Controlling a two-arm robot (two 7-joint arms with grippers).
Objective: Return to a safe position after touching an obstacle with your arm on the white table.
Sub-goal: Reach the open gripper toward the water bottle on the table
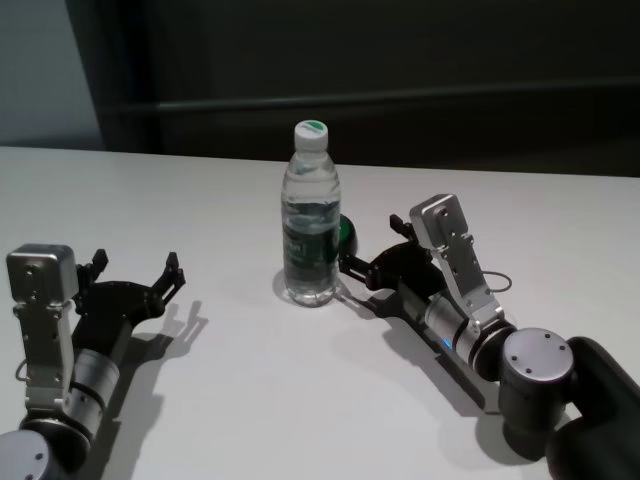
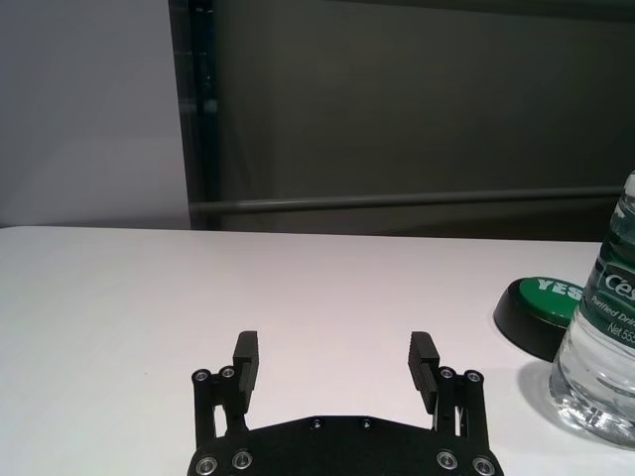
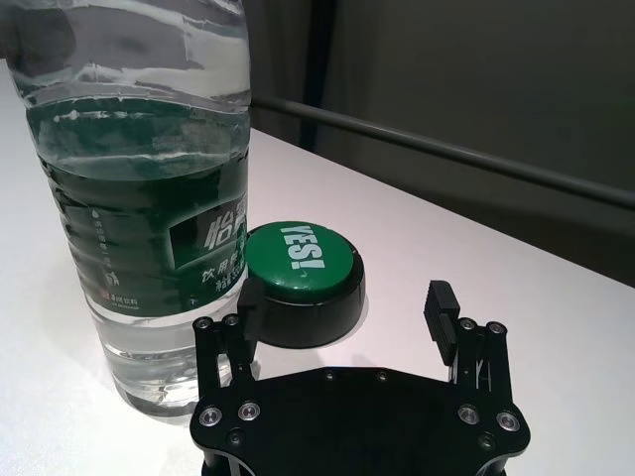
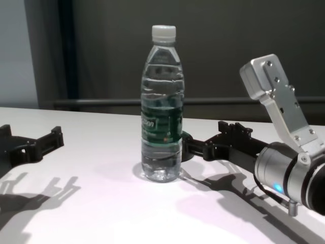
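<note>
Left gripper (image 1: 135, 278) parked low at table (image 1: 300, 400) left, jaws wide, holding nothing. Bottle (image 1: 310, 215) upright mid-table: thin clear plastic, nearly full, so probably heavy but tippy, slick; best gripped at label band. Green-topped puck (image 3: 301, 281) just behind. Right gripper (image 3: 342, 312) beside bottle base, spread open, clamping nothing.

Dim room with a dark back wall; light falls from above and behind onto the white table (image 1: 250, 400), which reads bright. Both arms throw soft-edged shadows toward the table's near edge. Highlights glint on the bottle (image 4: 161, 107). The bottle is slightly soft in the right wrist view.
</note>
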